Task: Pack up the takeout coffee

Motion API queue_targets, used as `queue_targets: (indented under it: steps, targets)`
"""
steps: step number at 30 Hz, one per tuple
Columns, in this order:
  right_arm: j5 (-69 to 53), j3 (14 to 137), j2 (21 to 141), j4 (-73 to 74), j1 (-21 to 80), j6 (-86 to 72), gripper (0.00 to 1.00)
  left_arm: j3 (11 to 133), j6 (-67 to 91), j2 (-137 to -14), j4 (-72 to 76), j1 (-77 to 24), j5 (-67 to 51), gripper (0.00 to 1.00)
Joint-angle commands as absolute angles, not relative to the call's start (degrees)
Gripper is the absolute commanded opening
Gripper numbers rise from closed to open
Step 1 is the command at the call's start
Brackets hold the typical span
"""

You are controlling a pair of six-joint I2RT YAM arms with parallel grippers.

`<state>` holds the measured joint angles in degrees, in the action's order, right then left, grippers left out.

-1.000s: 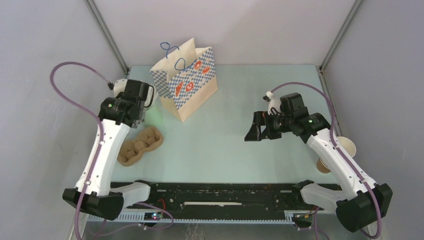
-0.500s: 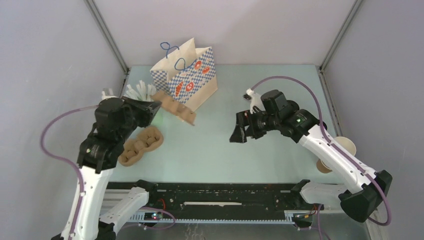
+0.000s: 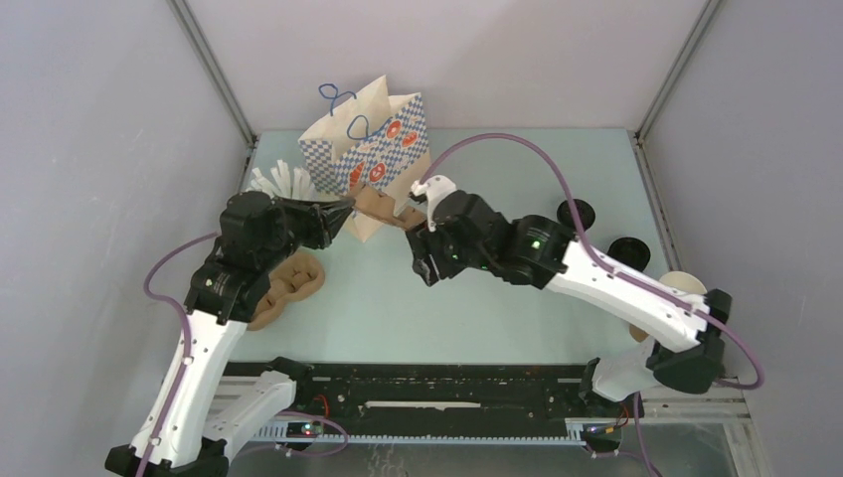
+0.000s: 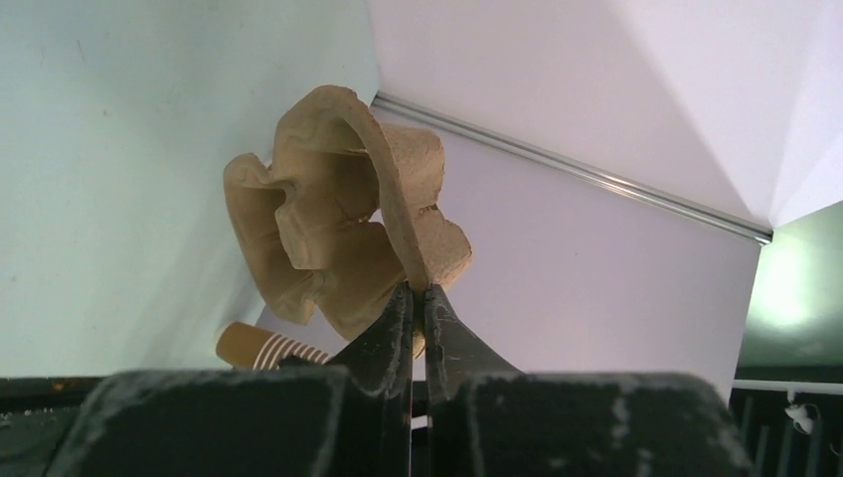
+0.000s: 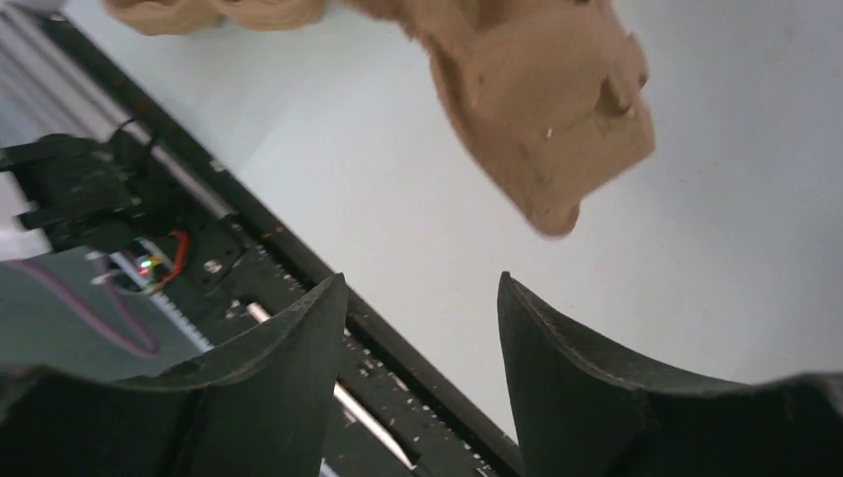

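Note:
My left gripper (image 3: 343,210) is shut on the edge of a brown pulp cup carrier (image 3: 384,209) and holds it in the air in front of the checkered paper bag (image 3: 373,164). In the left wrist view the jaws (image 4: 419,290) pinch the carrier's (image 4: 338,238) rim. My right gripper (image 3: 426,266) is open and empty, just right of and below the carrier. The carrier (image 5: 547,119) hangs above the right gripper (image 5: 418,283). Two round black lids (image 3: 577,212) (image 3: 628,250) lie at the right. I cannot tell whether a cup is under either.
A second pulp carrier (image 3: 285,286) lies on the table at the left. A pale green cup of white sticks (image 3: 278,181) stands left of the bag. Lidless tan cups (image 3: 686,290) lie at the right edge. The black rail (image 3: 418,393) runs along the near edge.
My left arm has lifted the carrier and carried it right, in front of the bag. My right arm has swung far left towards it, uncovering the two black lids.

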<state>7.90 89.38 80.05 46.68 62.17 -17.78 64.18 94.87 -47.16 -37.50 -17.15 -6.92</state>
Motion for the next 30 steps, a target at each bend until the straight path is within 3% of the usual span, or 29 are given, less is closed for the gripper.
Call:
queue_targets:
  steps: [1, 9, 13, 24, 30]
  targets:
    - [22.7, 96.2, 85.0, 54.4, 65.9, -14.3, 0.64, 66.7, 97.2, -47.0, -40.7, -17.5, -11.2, 0.00]
    - [24.7, 100.5, 88.9, 56.5, 68.3, -12.2, 0.58, 67.1, 95.7, -46.2, -45.5, -17.5, -12.1, 0.00]
    - [22.9, 99.8, 89.6, 55.6, 68.2, -12.0, 0.47, 66.9, 95.9, -45.4, -45.5, -17.5, -11.9, 0.00]
    - [19.2, 98.2, 90.6, 52.5, 68.3, -11.1, 0.43, 65.7, 96.4, -44.3, -45.8, -17.5, -12.4, 0.00]
    - [19.0, 97.4, 91.1, 51.3, 68.3, -10.4, 0.36, 65.8, 96.9, -44.3, -45.8, -17.5, -13.1, 0.00]
